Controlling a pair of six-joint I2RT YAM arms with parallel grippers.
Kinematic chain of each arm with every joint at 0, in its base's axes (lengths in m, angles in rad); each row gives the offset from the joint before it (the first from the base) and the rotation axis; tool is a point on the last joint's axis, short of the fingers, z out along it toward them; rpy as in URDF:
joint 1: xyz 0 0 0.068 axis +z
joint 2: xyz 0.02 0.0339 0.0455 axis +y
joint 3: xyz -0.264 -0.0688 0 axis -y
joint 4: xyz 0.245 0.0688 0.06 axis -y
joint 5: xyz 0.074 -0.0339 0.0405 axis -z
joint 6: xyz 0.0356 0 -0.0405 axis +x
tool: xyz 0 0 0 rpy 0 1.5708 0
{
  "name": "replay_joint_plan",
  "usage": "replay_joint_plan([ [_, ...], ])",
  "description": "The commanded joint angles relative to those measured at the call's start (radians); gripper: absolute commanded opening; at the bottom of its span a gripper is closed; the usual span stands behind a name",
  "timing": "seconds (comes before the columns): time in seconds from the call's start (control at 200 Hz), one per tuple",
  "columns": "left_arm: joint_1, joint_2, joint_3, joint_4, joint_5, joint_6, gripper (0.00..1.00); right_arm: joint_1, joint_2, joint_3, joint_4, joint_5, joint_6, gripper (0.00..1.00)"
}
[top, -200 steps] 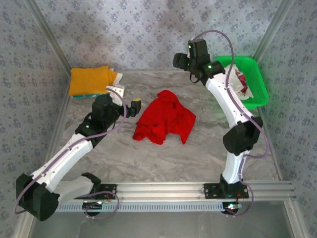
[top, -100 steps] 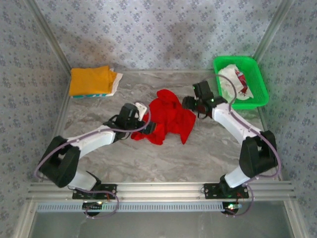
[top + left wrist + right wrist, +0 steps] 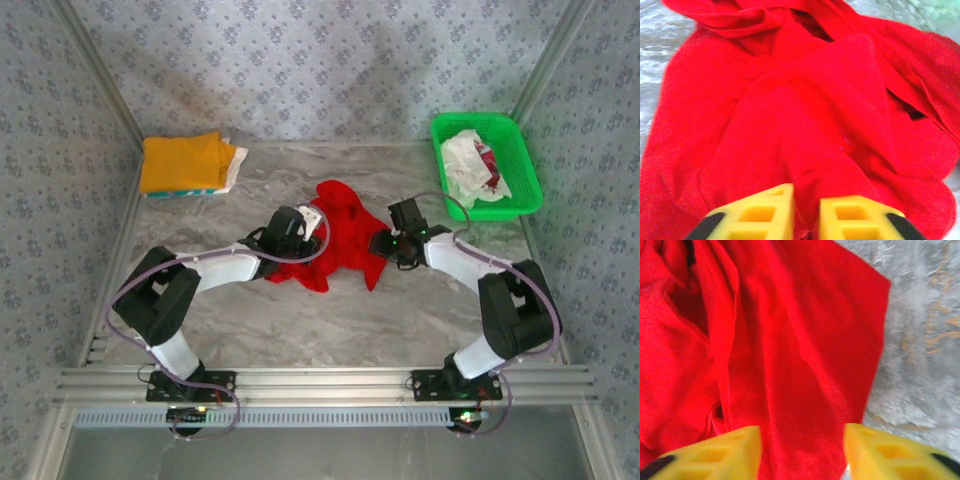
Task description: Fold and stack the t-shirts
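Left gripper (image 3: 806, 215): yellow fingers drawn nearly together, a raised ridge of red cloth pinched between them.
Right gripper (image 3: 802, 450): fingers well apart, astride the right edge of the cloth, nothing clamped yet.
Red t-shirt (image 3: 345, 235): crumpled in the middle of the table (image 3: 400, 310), between the two grippers, touching both.
Direction from left gripper: cloth spreads away to the right and far side; grip sits on its left part.
Direction from right gripper: cloth lies to the left; bare table just beside the right finger.
Long axis: hard to name in a rumpled heap; roughly far to near, slightly skewed.
Nearer arm: neither clearly; one on each side.
Coming move, as a judgement: right fingers to close on the edge, then both ends pulled apart, left and right, to spread the heap flat.
Risk: several layers caught in one pinch, leaving the heap bunched.
Basket (image 3: 528, 170): far right corner, green; holds a white t-shirt (image 3: 462, 165) with red marks, unfolded.
Folded pile: far left corner, orange-yellow t-shirt (image 3: 180, 160) on top, teal and white edges peeping from below.
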Motion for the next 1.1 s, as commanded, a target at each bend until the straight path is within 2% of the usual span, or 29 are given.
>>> replay_joint_plan([
  [0.0, 0.014, -0.034, 0.004, 0.036, -0.095, 0.025, 0.07, -0.013, 0.061, 0.004, 0.086, -0.065, 0.012, 0.40],
  [0.03, 0.016, -0.042, 0.007, 0.028, -0.110, 0.027, 0.00, -0.015, 0.072, 0.010, 0.089, -0.073, 0.013, 0.31],
  [0.075, 0.019, -0.063, 0.006, 0.018, -0.132, 0.032, 0.00, -0.018, 0.074, 0.016, 0.096, -0.079, 0.014, 0.19],
  [0.13, 0.023, -0.099, -0.006, 0.018, -0.144, 0.042, 0.00, -0.018, 0.065, 0.020, 0.096, -0.079, 0.015, 0.10],
  [0.26, 0.046, -0.224, -0.046, 0.004, -0.194, 0.045, 0.00, -0.029, -0.011, 0.010, 0.062, -0.033, 0.009, 0.00],
  [0.395, 0.090, -0.384, -0.121, 0.007, -0.236, 0.031, 0.00, -0.075, -0.122, -0.025, 0.046, -0.020, 0.011, 0.00],
  [0.51, 0.140, -0.511, -0.178, 0.002, -0.221, 0.021, 0.00, -0.114, -0.205, -0.023, 0.001, -0.023, 0.003, 0.00],
  [0.64, 0.161, -0.602, -0.195, -0.041, -0.237, 0.041, 0.00, -0.116, -0.222, -0.007, -0.051, -0.032, -0.045, 0.00],
  [0.725, 0.185, -0.634, -0.216, -0.052, -0.310, 0.024, 0.00, -0.114, -0.188, -0.036, -0.040, -0.044, -0.034, 0.30],
  [0.774, 0.221, -0.643, -0.234, -0.062, -0.347, -0.016, 0.00, -0.114, -0.159, -0.051, -0.031, -0.058, -0.026, 0.40],
  [0.844, 0.295, -0.653, -0.254, -0.077, -0.262, -0.066, 0.00, -0.107, -0.108, -0.065, -0.004, -0.078, -0.019, 0.52],
  [0.969, 0.323, -0.659, -0.283, -0.058, -0.229, -0.090, 0.00, -0.085, -0.005, -0.066, 0.058, -0.162, 0.004, 0.59],
  [1.094, 0.323, -0.643, -0.269, -0.081, -0.229, -0.092, 0.00, -0.027, 0.069, -0.044, 0.095, -0.196, 0.032, 0.61],
])
